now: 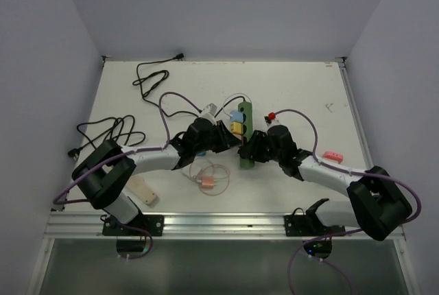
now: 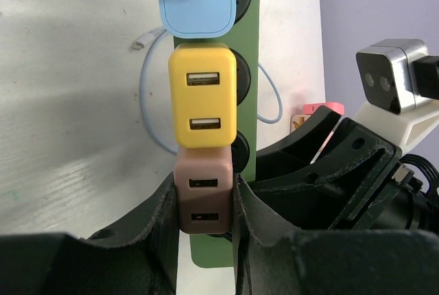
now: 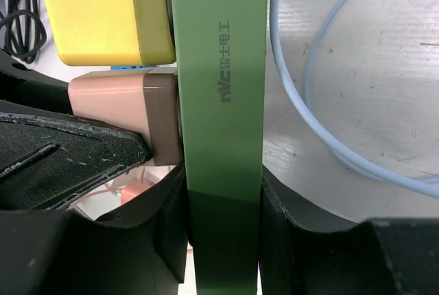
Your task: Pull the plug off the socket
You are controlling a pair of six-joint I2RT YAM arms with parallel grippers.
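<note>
The top view shows both arms meeting at the green socket strip [image 1: 247, 113] in the middle of the table [image 1: 302, 89]. Black cords [image 1: 122, 130] lie off to the left.

Only the left wrist view shows the plug faces. A blue plug [image 2: 197, 0], a yellow plug [image 2: 201, 99] and a pink plug [image 2: 204, 178] sit in a row in the strip, each in its own hole. The left gripper [image 2: 204, 202] has its two fingers pressed tight on both sides of the pink plug.

Only the right wrist view shows the strip's side, with dark letters on it. There the right gripper [image 3: 223, 230] squeezes the strip from both sides, just below the pink plug. The pink plug sits right against the strip.
</note>
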